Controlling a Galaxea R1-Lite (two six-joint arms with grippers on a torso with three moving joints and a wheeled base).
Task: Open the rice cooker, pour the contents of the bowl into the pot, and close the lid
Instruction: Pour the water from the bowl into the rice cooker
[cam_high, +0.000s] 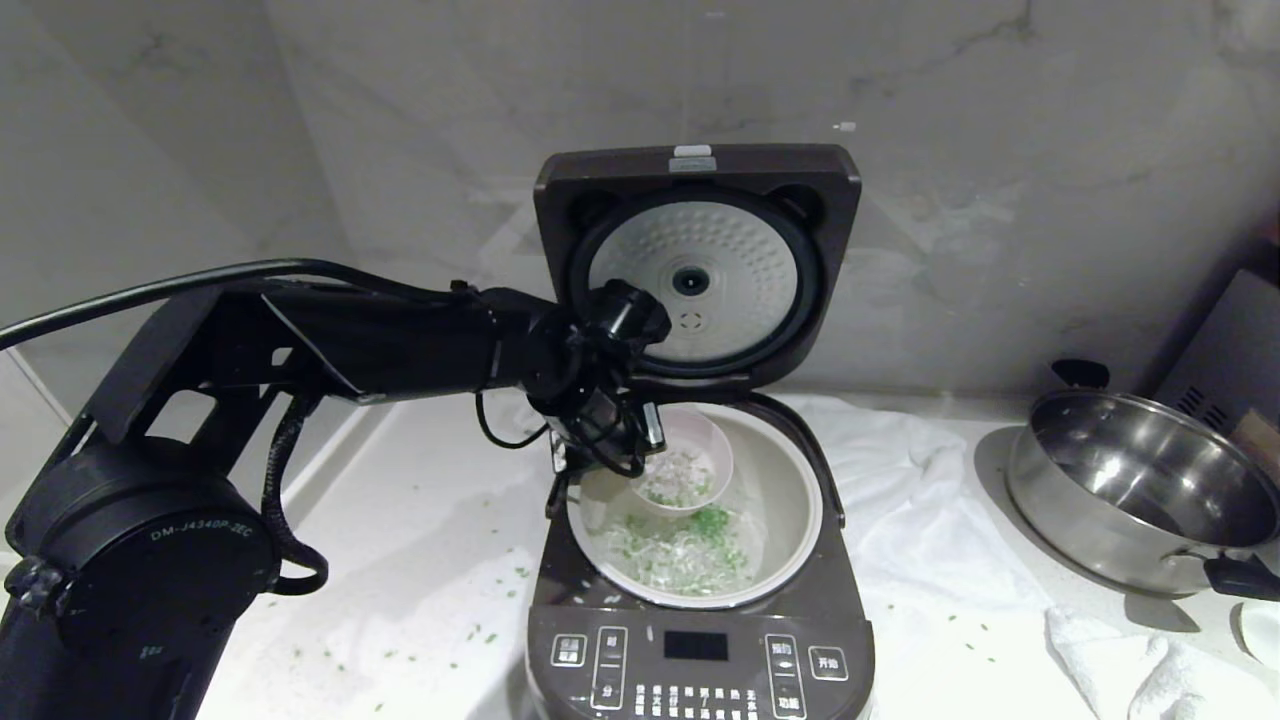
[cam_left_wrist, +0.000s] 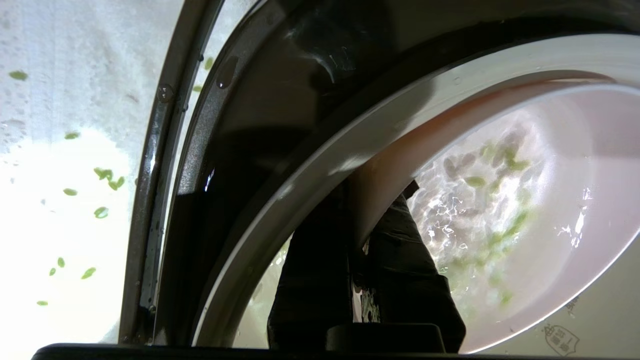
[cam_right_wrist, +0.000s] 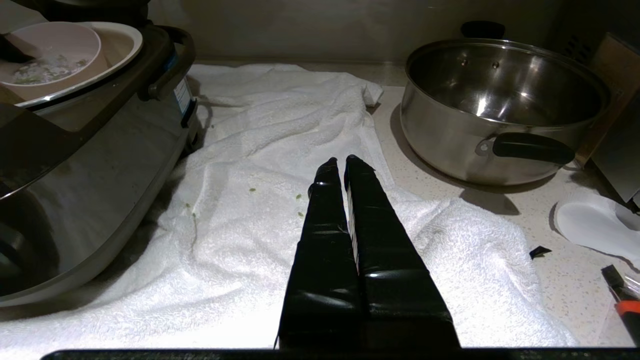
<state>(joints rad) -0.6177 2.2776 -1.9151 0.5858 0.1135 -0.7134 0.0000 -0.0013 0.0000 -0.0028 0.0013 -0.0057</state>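
The bowl was tipped over the pot, its open mouth facing toward the front of the rice cooker and upward, its rim held at the pot's left back edge. The left gripper was clamped on the bowl's rim, one finger outside the wall and one inside. A little of the contents, green bits and whitish grains in liquid, clung inside the bowl; more of the same lay in the bottom of the pot. The lid stood upright at the back, its dimpled white underside facing forward.

The cooker sat on a pale speckled counter against a grey marbled wall. Green bits were scattered on the counter to the cooker's left. A rumpled white towel lay to its right, and beyond it a steel pan with a black handle, holding nothing that could be seen.

The right gripper hung over the towel, well apart from the cooker, its fingers pressed together on nothing.
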